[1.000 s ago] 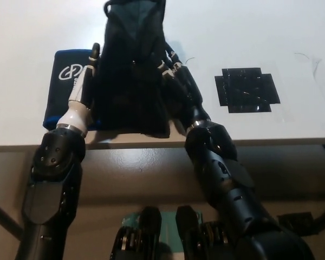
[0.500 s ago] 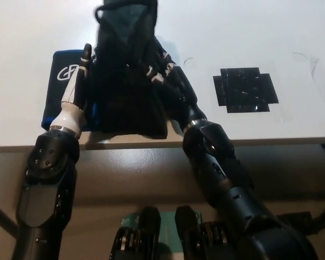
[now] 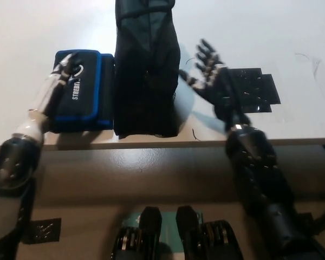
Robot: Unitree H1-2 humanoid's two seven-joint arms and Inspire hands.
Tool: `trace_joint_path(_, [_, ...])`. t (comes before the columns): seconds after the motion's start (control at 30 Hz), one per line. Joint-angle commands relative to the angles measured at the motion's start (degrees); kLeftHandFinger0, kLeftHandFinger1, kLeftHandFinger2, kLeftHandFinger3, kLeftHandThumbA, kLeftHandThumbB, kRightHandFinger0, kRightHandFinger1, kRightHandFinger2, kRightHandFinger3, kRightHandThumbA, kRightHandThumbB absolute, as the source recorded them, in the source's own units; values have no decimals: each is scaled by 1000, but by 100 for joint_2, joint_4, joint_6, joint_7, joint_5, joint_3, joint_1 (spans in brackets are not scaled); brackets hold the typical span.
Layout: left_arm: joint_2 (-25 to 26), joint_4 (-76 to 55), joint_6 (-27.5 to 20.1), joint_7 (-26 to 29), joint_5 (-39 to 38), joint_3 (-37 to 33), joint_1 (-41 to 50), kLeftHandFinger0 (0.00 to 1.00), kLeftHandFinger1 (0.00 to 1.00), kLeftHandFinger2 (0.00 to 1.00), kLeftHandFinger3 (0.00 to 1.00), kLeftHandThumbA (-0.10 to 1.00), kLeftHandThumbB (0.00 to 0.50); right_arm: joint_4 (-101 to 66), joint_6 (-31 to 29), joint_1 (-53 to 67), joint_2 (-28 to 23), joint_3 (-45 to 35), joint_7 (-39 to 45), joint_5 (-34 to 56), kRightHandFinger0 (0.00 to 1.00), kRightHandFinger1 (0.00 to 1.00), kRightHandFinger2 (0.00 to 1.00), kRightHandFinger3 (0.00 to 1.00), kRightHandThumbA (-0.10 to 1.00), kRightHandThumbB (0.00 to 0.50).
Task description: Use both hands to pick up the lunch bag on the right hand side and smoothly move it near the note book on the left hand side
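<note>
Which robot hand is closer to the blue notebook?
Left. The white left hand lies over the notebook, while the black right hand is open beyond the lunch bag.

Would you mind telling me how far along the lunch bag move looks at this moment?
It looks essentially finished. Done: the black lunch bag stands on the table right beside the blue notebook, apparently touching it. In hand: nothing; the left robot hand lies open over the notebook, and the right robot hand is open, clear of the bag, near the black tape patch. Left: probably only drawing both arms back.
</note>
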Motion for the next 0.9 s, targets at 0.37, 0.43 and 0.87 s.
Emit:
trace_joint_path(0.37, [947, -2218, -896, -91, -20, 631, 2017, 1000, 1000, 1000, 1000, 1000, 426, -3286, -179, 1856, -753, -289, -220, -407, 1000, 1000, 1000, 1000, 1000, 359])
trace_joint_path(0.43, [801, -2152, -1187, -5, -194, 781, 2351, 1000, 1000, 1000, 1000, 1000, 421, -3379, -240, 2124, -796, -337, -185, -318, 1000, 1000, 1000, 1000, 1000, 364])
trace_joint_path(0.87, [154, -912, -2281, 256, -830, 1629, 3292, 899, 869, 919, 1000, 1000, 160, -3318, -680, 3448, -652, -575, 13, -6, 1000, 1000, 1000, 1000, 1000, 195])
